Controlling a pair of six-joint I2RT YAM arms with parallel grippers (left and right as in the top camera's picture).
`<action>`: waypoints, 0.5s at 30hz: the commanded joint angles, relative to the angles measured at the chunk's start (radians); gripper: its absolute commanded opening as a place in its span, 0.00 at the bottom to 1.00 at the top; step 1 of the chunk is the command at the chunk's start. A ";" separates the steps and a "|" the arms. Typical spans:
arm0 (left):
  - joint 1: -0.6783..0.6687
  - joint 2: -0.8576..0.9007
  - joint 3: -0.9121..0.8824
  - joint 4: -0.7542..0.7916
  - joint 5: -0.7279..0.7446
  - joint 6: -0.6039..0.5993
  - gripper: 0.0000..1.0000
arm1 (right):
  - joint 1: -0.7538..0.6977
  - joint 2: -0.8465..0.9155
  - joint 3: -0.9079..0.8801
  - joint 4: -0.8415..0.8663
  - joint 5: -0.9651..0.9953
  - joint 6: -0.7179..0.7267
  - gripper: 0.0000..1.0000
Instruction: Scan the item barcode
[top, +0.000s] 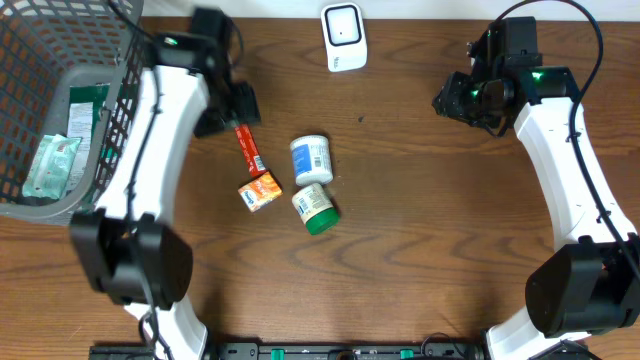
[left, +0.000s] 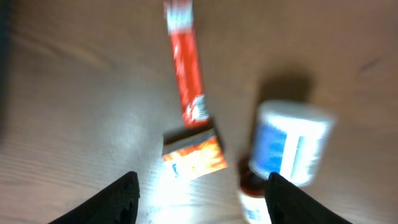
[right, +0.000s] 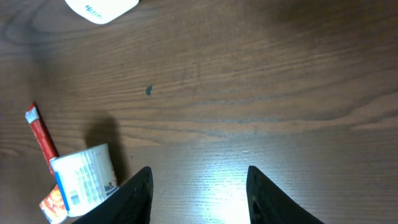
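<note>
Dark brown wooden table (top: 420, 250) fills every view, its grain running across. The left pincer (left: 203, 180) hangs over it with both black fingers spread wide and nothing between them. Its wrist view is blurred. Straight ahead of this pincer lies a long red foil sachet with white ends (left: 186, 74), pointing away from it. At the sachet's near end, in line with the gap between the fingers, sits a small orange cardboard box (left: 194, 155); whether the two touch cannot be told. Ahead of one finger stands a white round plastic jar with a blue label (left: 289, 146), and just below it, close to that fingertip, a white bottle with a green cap (top: 316, 209) lies on its side. From overhead the left pincer is just beside the sachet's far end.

Behind the left arm, on the side away from the other pincer, stands a grey mesh basket (top: 30, 50) holding green-and-white flat packets (top: 55, 160).

The right pincer (right: 199, 174) is well apart from the group of items, its fingers likewise parted over bare wood and gripping nothing. A white rounded barcode scanner (top: 344, 37) stands between the two pincers, toward the table's far edge and nearer the right one. In the right wrist view only its corner shows, while the sachet, jar and box sit off to the pincer's side.
</note>
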 joint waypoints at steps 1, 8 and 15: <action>0.054 -0.107 0.197 -0.028 -0.013 0.009 0.66 | -0.002 -0.002 -0.002 -0.003 -0.002 -0.012 0.45; 0.226 -0.194 0.288 0.051 -0.058 0.004 0.66 | 0.021 -0.002 -0.002 -0.003 -0.001 -0.013 0.45; 0.461 -0.183 0.287 0.088 -0.065 0.000 0.66 | 0.046 -0.002 -0.002 0.000 0.000 -0.013 0.45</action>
